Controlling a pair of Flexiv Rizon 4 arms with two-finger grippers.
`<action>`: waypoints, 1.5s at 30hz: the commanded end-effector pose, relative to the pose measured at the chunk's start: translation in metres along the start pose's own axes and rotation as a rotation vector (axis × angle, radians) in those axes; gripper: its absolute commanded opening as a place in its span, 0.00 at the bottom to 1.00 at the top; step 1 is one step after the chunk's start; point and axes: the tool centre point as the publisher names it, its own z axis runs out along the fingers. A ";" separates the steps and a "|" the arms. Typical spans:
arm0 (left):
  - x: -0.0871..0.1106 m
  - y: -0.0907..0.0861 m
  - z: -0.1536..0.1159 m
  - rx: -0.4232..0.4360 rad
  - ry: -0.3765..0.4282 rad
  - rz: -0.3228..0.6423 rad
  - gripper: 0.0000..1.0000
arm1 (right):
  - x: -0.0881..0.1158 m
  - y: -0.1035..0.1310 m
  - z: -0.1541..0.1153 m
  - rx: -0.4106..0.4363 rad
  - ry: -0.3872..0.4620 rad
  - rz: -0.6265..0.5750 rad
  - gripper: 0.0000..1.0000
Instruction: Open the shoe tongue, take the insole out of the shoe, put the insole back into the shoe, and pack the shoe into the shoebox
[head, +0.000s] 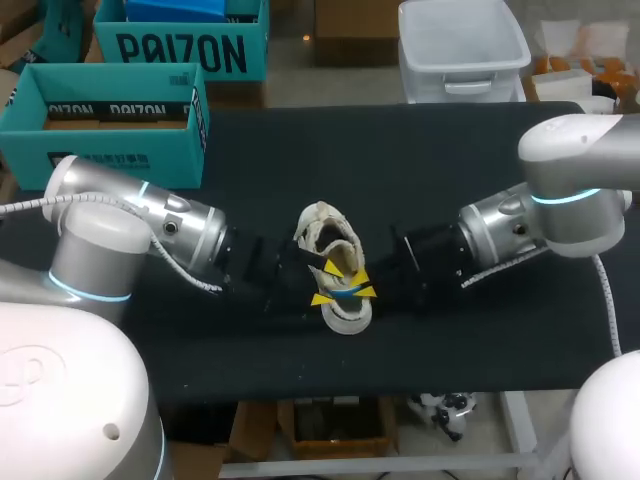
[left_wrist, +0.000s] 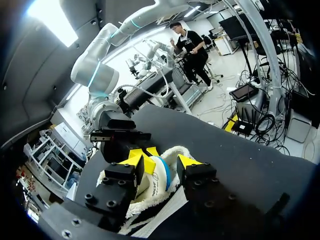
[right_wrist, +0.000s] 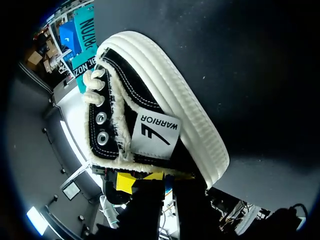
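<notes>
Clamping the one shoe's insole with right gripper (head: 362, 286); straddling it with left gripper (left_wrist: 165, 161), released.

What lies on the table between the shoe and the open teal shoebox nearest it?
Nothing: in the head view, the stretch of black table between the shoe and the shoebox is bare.

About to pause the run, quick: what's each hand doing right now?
Left hand: open, the insole between its fingers.
Right hand: closed on the insole.
</notes>
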 end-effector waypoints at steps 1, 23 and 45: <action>0.003 -0.010 -0.028 0.053 0.023 -0.032 1.00 | 0.003 0.005 0.003 -0.012 -0.030 0.000 0.00; -0.019 -0.061 -0.091 -0.239 0.081 -0.485 1.00 | -0.002 -0.023 -0.015 -0.227 -0.283 -0.129 1.00; -0.002 -0.041 -0.162 -0.517 0.001 -0.829 1.00 | 0.022 -0.022 -0.016 -0.336 -0.629 -0.469 0.00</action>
